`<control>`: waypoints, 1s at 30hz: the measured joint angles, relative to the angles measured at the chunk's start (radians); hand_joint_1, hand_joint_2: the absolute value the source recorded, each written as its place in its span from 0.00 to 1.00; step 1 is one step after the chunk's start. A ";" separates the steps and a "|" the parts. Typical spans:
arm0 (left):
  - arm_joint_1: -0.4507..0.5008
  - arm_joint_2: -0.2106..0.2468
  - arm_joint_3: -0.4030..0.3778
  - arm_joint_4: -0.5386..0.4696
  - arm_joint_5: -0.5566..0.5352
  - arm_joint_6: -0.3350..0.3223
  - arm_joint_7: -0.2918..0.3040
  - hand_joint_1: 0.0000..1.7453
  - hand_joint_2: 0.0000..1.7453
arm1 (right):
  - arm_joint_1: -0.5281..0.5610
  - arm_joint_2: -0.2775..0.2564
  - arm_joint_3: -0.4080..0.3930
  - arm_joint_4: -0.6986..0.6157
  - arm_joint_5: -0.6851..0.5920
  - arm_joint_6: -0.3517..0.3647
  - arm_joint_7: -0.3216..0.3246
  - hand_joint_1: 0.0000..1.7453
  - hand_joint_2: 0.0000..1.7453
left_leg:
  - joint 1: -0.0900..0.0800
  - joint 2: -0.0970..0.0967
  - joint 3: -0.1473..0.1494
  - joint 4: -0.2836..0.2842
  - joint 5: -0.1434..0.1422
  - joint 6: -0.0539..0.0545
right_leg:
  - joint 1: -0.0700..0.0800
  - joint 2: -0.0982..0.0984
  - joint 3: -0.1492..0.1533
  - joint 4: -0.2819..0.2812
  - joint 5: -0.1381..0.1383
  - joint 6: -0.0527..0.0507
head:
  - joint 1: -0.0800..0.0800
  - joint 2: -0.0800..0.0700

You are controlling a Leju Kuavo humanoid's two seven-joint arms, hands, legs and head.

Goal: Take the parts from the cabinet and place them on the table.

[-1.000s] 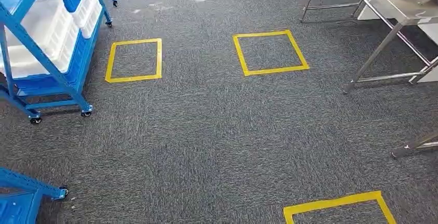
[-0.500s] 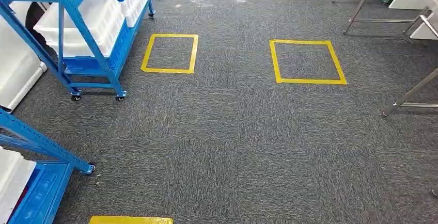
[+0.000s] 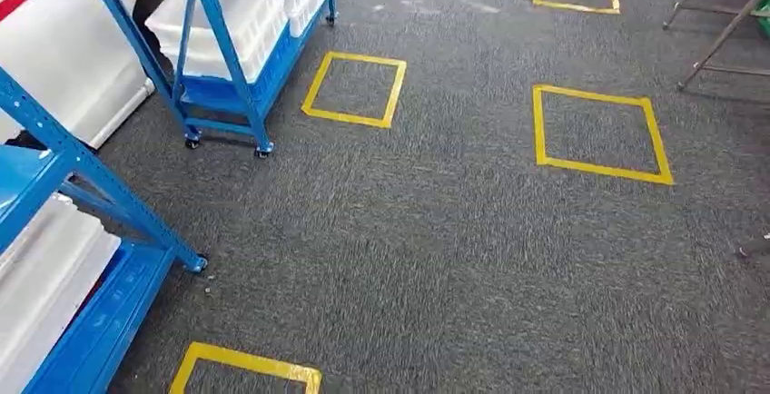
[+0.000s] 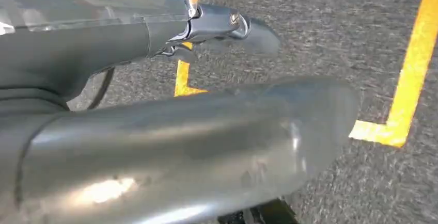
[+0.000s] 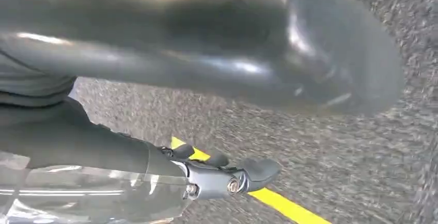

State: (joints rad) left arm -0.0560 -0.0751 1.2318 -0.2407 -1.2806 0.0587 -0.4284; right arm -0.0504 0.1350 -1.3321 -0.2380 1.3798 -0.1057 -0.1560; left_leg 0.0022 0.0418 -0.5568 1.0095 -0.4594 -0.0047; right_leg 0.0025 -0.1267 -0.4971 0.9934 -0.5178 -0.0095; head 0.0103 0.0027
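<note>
Grey speckled carpet (image 3: 436, 258) covers the floor in the head view, marked with squares of yellow tape: one at mid-left (image 3: 354, 90), one at mid-right (image 3: 599, 133), two at the far edge, and a partial one at the near left (image 3: 245, 369). At the far left stands a blue wheeled rack (image 3: 222, 58) carrying white bins (image 3: 222, 22) on its lower shelf, its casters just beside the mid-left square. A second blue rack (image 3: 86, 221) fills the near left corner, with a white bin (image 3: 41, 276) on a low shelf. A white wall panel with a red stripe (image 3: 64, 58) lies behind both racks. At the far right, thin metal bench legs (image 3: 722, 35) slant across the corner. Whether parts lie in the bins cannot be told.

From the left wrist, the left hand (image 4: 181, 141) hangs over the carpet (image 4: 330, 33), its thick grey thumb across the middle and darker fingers (image 4: 232, 28) extended beyond it, grasping nothing. Yellow tape lines (image 4: 413, 74) run on the floor past it.

From the right wrist, the right hand (image 5: 206, 59) likewise hangs above the carpet (image 5: 361, 157), thumb large and blurred, darker fingers (image 5: 243, 175) stretched out and apart, empty. One yellow tape line (image 5: 279, 203) passes under the fingers.
</note>
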 joint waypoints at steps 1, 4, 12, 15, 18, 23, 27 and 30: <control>0.001 0.000 0.000 0.000 -0.001 0.000 0.000 0.00 0.00 | -0.004 0.000 0.001 0.000 0.001 0.000 0.000 0.00 0.00 | 0.005 -0.011 -0.002 -0.007 0.004 0.006 | 0.000 -0.010 0.003 0.001 -0.003 0.005 | 0.000 0.000; -0.002 0.000 0.000 0.000 -0.003 0.000 0.000 0.00 0.00 | 0.001 0.000 0.002 0.000 0.003 0.000 0.002 0.00 0.00 | 0.012 -0.039 0.004 -0.015 0.014 0.024 | -0.011 0.101 -0.045 0.115 -0.088 0.016 | 0.007 0.000; 0.000 -0.002 0.000 0.000 -0.011 -0.002 0.003 0.00 0.00 | 0.012 0.000 0.002 0.001 0.007 0.007 0.009 0.00 0.00 | 0.010 -0.147 0.000 -0.007 0.015 0.017 | -0.018 0.223 -0.026 0.025 0.007 0.003 | 0.007 0.000; 0.000 -0.002 0.000 0.000 -0.012 -0.002 0.006 0.00 0.00 | 0.011 0.001 0.003 0.001 0.009 0.009 0.010 0.00 0.00 | 0.015 -0.178 -0.010 -0.008 0.021 -0.006 | -0.009 0.195 -0.029 0.020 0.011 0.000 | 0.006 0.000; 0.007 -0.001 0.000 0.000 -0.014 -0.001 0.008 0.00 0.00 | 0.010 0.005 0.003 0.001 0.009 0.009 0.011 0.00 0.00 | 0.011 -0.131 -0.026 0.019 0.001 -0.018 | -0.017 0.151 -0.021 -0.001 0.023 -0.023 | 0.005 0.000; 0.002 -0.001 0.000 0.000 -0.018 -0.001 0.009 0.00 0.00 | 0.018 0.006 0.003 0.002 0.009 0.015 0.011 0.00 0.00 | 0.011 -0.050 -0.153 0.308 -0.129 -0.027 | -0.002 0.074 -0.026 0.002 0.018 -0.037 | -0.006 0.000; 0.005 0.000 0.000 0.000 -0.018 -0.001 0.009 0.00 0.00 | 0.016 0.011 0.003 0.002 0.010 0.019 0.011 0.00 0.00 | 0.003 0.031 0.018 0.010 -0.005 -0.009 | 0.004 0.027 -0.014 0.006 0.009 -0.031 | -0.007 0.000; 0.003 0.000 0.000 0.000 -0.019 -0.001 0.008 0.00 0.00 | 0.013 0.013 0.003 0.002 0.010 0.021 0.011 0.00 0.00 | -0.007 0.026 0.017 -0.005 -0.009 0.006 | 0.007 0.000 -0.009 0.008 0.004 -0.017 | -0.006 0.000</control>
State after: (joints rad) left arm -0.0527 -0.0755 1.2314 -0.2407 -1.2993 0.0576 -0.4204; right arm -0.0376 0.1476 -1.3294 -0.2365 1.3893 -0.0851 -0.1453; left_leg -0.0049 0.0674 -0.5401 1.0046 -0.4685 0.0018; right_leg 0.0095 -0.1264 -0.5061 1.0015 -0.5137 -0.0261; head 0.0046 0.0027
